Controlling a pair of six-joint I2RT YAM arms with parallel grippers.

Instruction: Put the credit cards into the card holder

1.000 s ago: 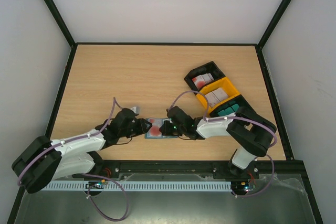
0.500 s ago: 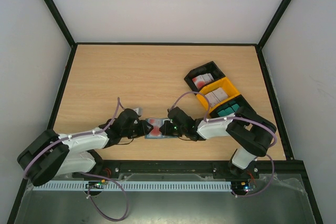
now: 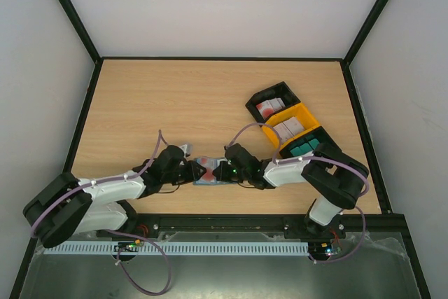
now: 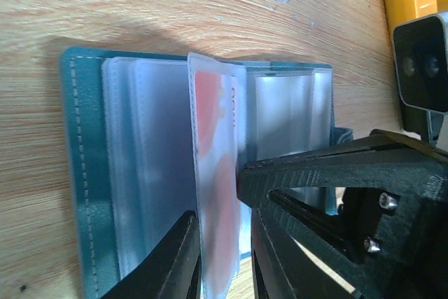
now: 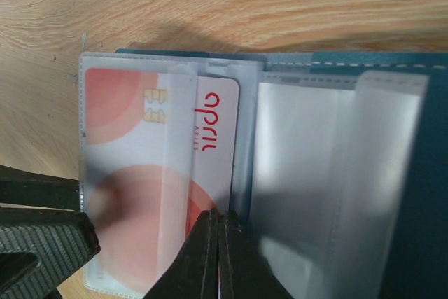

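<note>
The worktop [image 4: 210,5] under the card holder [image 4: 75,173] is pale wood grain, matt and lightly scuffed. The card holder's teal cover looks like fine-grained leather or imitation leather with pale stitching. Inside the card holder are clear, glossy plastic sleeves [image 4: 150,173]. The credit card [image 5: 213,124] in one is smooth white plastic printed red-orange, with a gold metallic chip [image 5: 155,106]. Beside the card holder, the right end effector [image 4: 243,171] is matt black plastic, finely ridged, with shiny metal screws [image 4: 385,202].
</note>
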